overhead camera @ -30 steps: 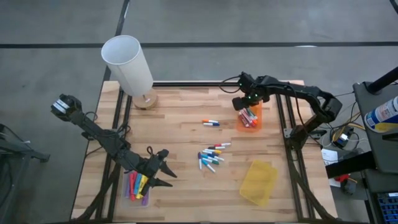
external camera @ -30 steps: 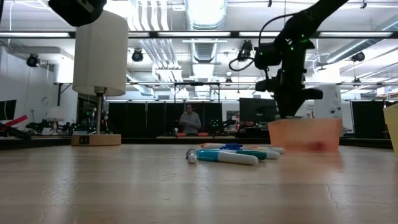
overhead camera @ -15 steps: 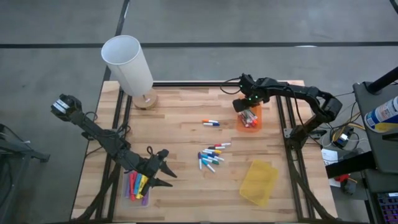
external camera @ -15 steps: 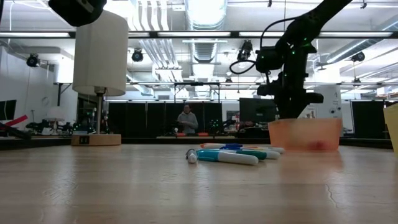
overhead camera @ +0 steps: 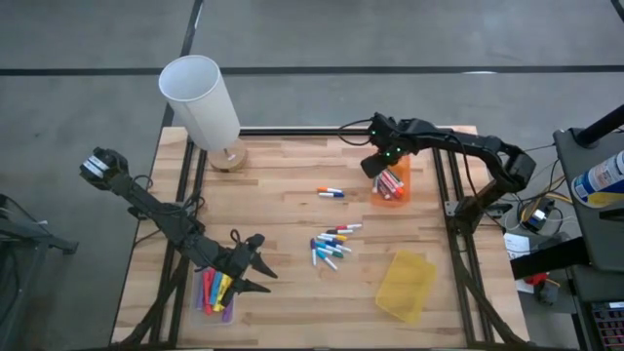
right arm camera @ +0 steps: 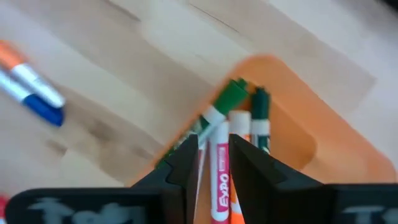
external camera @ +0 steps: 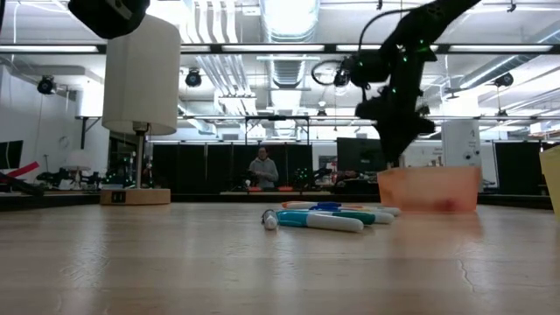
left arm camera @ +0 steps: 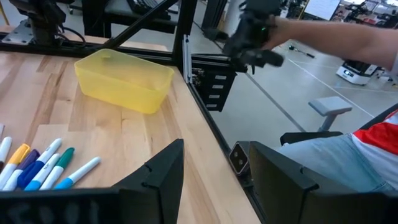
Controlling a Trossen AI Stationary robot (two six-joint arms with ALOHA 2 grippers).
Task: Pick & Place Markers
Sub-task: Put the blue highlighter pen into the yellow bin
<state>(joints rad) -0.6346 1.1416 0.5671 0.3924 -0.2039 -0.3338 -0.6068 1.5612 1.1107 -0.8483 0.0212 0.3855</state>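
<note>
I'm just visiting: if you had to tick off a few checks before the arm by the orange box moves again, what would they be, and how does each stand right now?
1. Right gripper empty: cannot tell; a red marker shows between its narrowly parted fingers.
2. Markers inside the orange bin: ok, several lie in it.
3. Orange bin upright on the table: ok.
4. Markers to collect: not ok; a loose cluster and a pair lie on the wood.
5. Left gripper out of the way: ok, open beside the clear bin.
6. Yellow bin in use: no, it is empty.

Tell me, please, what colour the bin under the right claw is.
Translucent orange bin; right wrist view shows it best.
</note>
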